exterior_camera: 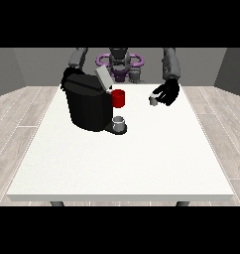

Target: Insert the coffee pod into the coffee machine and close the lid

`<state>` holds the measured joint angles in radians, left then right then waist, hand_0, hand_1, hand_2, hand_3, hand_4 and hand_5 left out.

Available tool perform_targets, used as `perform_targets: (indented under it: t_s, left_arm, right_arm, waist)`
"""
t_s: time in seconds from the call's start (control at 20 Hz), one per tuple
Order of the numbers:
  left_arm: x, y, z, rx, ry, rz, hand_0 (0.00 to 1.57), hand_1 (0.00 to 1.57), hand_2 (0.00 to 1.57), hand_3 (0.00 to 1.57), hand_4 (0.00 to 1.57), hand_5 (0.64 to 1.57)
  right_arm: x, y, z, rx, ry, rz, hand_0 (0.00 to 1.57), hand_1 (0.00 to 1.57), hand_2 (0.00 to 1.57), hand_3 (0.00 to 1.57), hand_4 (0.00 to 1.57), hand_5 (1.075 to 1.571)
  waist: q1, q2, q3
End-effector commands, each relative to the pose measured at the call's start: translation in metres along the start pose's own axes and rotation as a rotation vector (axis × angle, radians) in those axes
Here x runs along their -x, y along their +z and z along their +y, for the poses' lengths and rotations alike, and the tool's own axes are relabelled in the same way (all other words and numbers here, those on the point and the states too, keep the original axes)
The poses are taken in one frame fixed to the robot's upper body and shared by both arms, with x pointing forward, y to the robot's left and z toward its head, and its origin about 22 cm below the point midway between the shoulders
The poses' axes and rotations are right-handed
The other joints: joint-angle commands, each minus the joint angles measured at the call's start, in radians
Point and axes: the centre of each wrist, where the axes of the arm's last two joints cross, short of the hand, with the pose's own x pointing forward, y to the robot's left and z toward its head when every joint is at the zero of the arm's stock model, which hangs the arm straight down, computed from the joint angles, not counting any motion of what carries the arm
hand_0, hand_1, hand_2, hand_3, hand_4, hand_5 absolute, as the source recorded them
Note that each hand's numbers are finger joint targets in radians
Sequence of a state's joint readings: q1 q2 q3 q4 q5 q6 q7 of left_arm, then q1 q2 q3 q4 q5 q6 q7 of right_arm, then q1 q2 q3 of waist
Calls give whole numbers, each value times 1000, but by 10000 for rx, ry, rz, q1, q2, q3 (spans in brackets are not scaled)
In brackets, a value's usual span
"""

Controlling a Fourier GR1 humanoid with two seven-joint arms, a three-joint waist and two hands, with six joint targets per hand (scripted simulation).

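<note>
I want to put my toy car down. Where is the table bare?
The white table is bare across its near half. It is crowded at the far left around the black coffee machine, small grey cup and red cup.

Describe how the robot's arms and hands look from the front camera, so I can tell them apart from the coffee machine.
Both arms are grey, rounded segments coming down from the shoulders. The hand at the view's right is black and bulky, joined to a grey forearm. The hand at the view's left is also black and blends into the black coffee machine, which hides most of it. No cables or markings are visible.
</note>
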<state>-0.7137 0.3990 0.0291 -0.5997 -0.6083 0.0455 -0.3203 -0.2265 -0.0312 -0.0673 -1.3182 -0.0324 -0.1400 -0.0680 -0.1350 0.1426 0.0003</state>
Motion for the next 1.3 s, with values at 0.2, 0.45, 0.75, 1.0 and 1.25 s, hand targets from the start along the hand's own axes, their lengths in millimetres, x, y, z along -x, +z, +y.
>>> perform_targets:
  t_s: [0.2, 0.45, 0.75, 1.0, 1.25]
  left_arm:
    - [-42, -27, 30, 592, 224, -790, 1235, 1235, 1323, 1291, 571, 1571]
    - [-60, -38, 65, -245, -24, -972, 1255, 1255, 1332, 1288, 556, 1571]
    - [-101, -51, 103, -744, -346, -1534, 1256, 1256, 1327, 1277, 536, 1571]
    - [-107, -55, 111, -986, 407, -1191, 1272, 1272, 1307, 1244, 512, 1571]
    - [-129, -57, 158, -1645, 216, -1458, 1282, 1282, 1332, 1269, 479, 1571]
  right_arm:
    - [2, -3, -1, -303, 135, 427, 0, 0, 0, 0, 468, 1571]
    - [-6, -5, 16, -529, -60, -249, 0, 0, 0, 0, 476, 1571]
    - [-8, -13, 8, -443, -287, -346, 0, 0, 0, 0, 521, 1571]
    - [-12, -11, 9, -354, 125, -532, 0, 0, 0, 0, 507, 1571]
    - [-39, -18, 29, -824, 97, -1037, 0, 0, 0, 0, 502, 1571]
  waist:
    - [-200, -616, -2]
    - [-569, -149, -3]
    - [-573, -74, 2]
    - [-880, 84, -1]
    - [-1434, 596, -3]
